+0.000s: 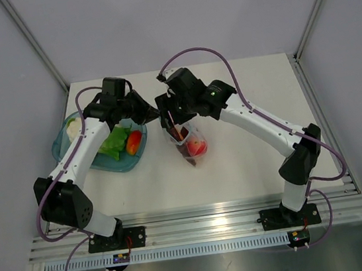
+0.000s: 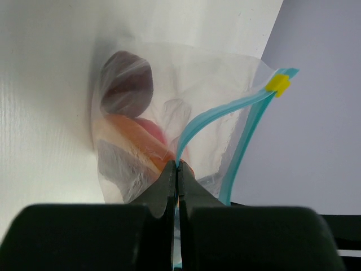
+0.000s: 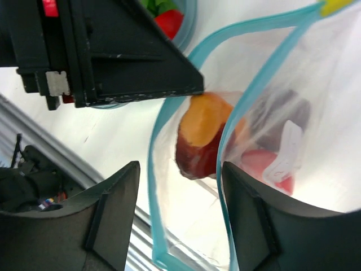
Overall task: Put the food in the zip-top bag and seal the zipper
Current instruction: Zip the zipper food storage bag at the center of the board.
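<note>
The clear zip-top bag point(image 1: 196, 148) lies mid-table with its mouth held up. My left gripper point(image 2: 177, 165) is shut on one teal zipper point(image 2: 214, 113) strip near the mouth's middle; a yellow slider point(image 2: 278, 83) sits at the far end. Food inside shows through the plastic: a dark purple piece point(image 2: 127, 82) and an orange piece point(image 2: 138, 144). My right gripper point(image 3: 180, 186) stands open over the bag's mouth point(image 3: 169, 169), one finger on each side of a zipper strip. A red and orange food piece point(image 3: 203, 138) lies loose just inside the mouth, below the fingers.
A teal translucent bowl point(image 1: 128, 166) stands left of the bag, under the left arm. It holds a green piece point(image 1: 115, 144), a red-orange piece point(image 1: 134, 142) and a white piece point(image 1: 73, 128). A metal rail point(image 1: 200, 226) runs along the near edge.
</note>
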